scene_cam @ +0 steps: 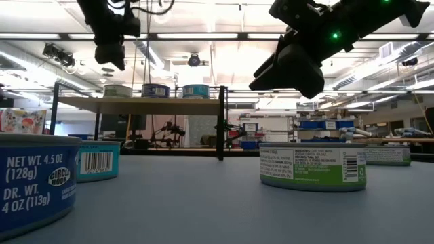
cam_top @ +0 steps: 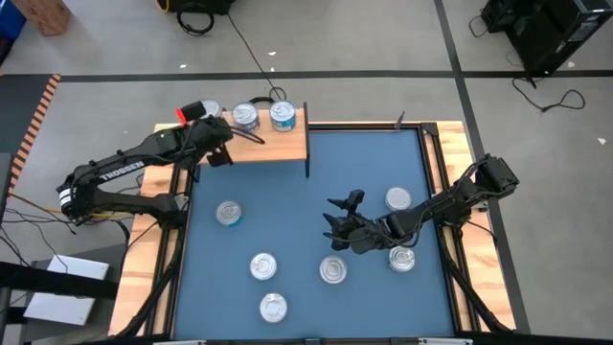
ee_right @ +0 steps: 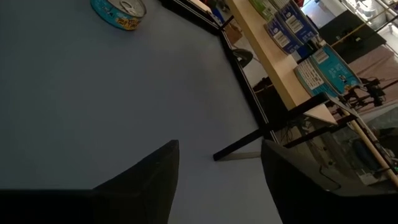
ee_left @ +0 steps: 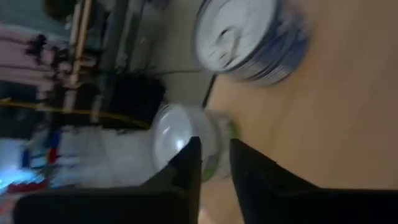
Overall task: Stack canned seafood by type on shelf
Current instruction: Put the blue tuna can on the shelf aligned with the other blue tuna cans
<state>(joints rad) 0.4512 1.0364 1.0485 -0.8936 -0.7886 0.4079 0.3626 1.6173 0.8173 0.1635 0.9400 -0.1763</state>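
Observation:
The shelf (cam_top: 278, 142), a light wood board on black legs, stands at the table's far left. Three tins stand on it in a row (cam_top: 207, 112) (cam_top: 246, 117) (cam_top: 282, 115); the low view shows them on the shelf (scene_cam: 135, 103) side by side. My left gripper (cam_top: 218, 151) hovers at the shelf's near left corner. Its fingers (ee_left: 214, 165) stand a narrow gap apart with nothing between them, short of a green-labelled tin (ee_left: 186, 140). My right gripper (cam_top: 340, 216) hangs open over the table's middle, holding nothing (ee_right: 217, 174).
Several loose tins stand on the blue tabletop: one at the left (cam_top: 228, 213), two near the front (cam_top: 263, 265) (cam_top: 273, 307), one at the middle (cam_top: 333, 269), two at the right (cam_top: 397, 199) (cam_top: 402, 259). Free room lies between the shelf and my right gripper.

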